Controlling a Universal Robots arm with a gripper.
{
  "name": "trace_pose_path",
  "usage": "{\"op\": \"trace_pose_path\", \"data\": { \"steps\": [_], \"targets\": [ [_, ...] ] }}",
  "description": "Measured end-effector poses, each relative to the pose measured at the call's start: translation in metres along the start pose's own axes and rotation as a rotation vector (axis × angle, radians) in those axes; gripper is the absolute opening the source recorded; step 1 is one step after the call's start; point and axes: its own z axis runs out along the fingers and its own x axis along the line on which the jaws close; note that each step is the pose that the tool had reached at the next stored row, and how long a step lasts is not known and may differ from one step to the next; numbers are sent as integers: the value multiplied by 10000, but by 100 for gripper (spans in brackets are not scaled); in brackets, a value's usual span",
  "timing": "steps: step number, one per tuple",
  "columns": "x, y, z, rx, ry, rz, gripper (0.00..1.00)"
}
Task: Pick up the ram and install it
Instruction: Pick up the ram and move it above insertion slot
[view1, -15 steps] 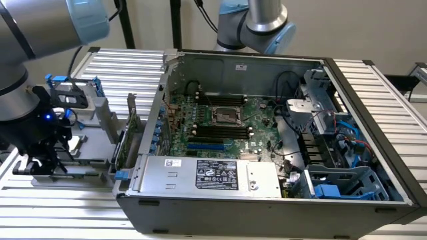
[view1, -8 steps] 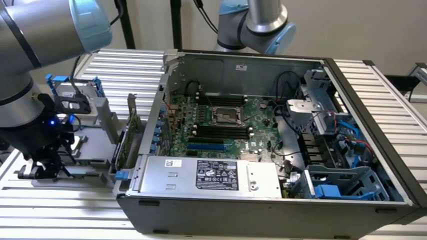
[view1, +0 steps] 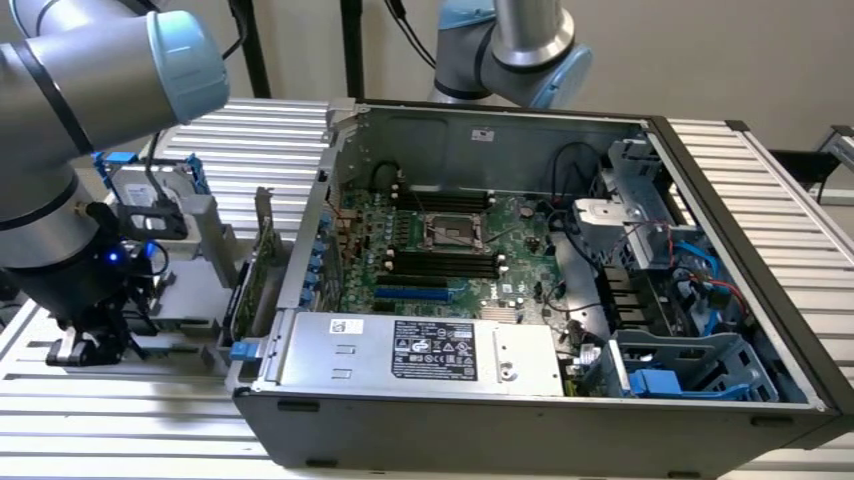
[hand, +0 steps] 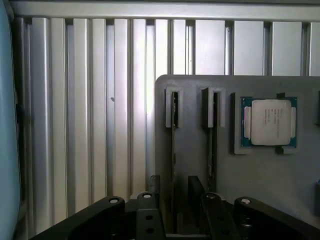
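Gripper (hand: 174, 186) jaws stand apart, straddling the ram (hand: 173, 145); not yet clamped. Ram sits on edge in the grey holder tray (hand: 260, 180), beside a second stick (hand: 212, 150). It looks thin, dark and edge-on. Pick not made. Black motherboard slots (view1: 441, 262) appear unfilled, so the install is outstanding.

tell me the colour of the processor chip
The processor chip has a silver top with a blue-green edge; clearest in the wrist view.

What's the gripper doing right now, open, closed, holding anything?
Gripper: open, holding nothing, straddling a ram stick that stands on edge in the gray tray.
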Motion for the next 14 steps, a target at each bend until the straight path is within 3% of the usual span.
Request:
{"op": "trace_pose_path", "data": {
  "steps": [9,14],
  "targets": [
    [4,2,115,-84,3,2,36],
    [-1,4,122,-86,-5,0,36]
  ]
}}
